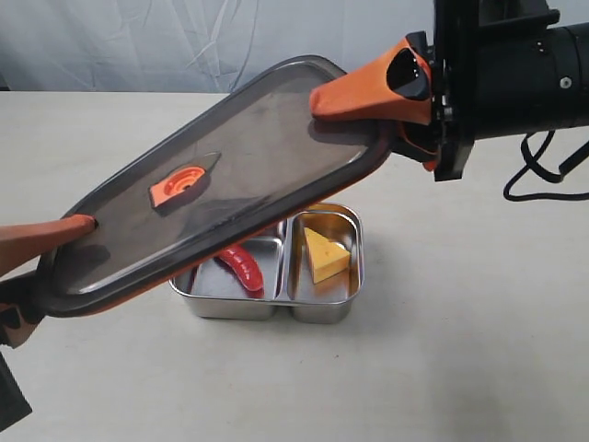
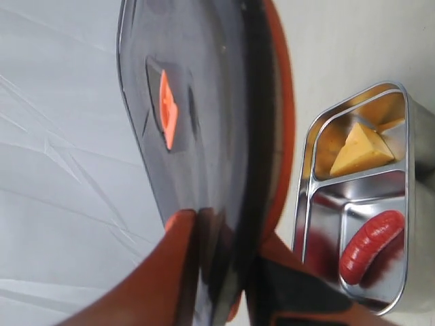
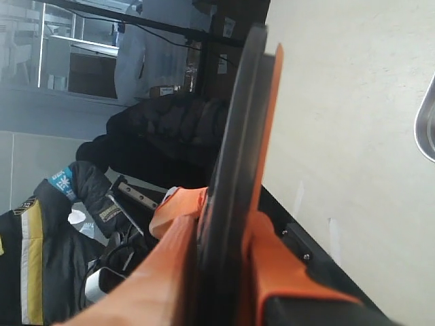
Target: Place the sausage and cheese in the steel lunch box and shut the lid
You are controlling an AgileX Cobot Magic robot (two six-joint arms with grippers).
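Left end effector (image 1: pixel 57 247) and right end effector (image 1: pixel 368 120) each clamp an end of the lid (image 1: pixel 248 175), tilted above the box (image 1: pixel 355 276) (sausage (image 1: pixel 244 267), cheese (image 1: pixel 327 256) inside); lowered unevenly, it may seat crooked.

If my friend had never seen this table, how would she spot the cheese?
On the pale table sits a shiny steel lunch box with two compartments, under a dark lid held tilted above it. The cheese lies in its right-hand compartment as the exterior view shows it. It is the yellow-orange wedge, unlike the curved red sausage next door.
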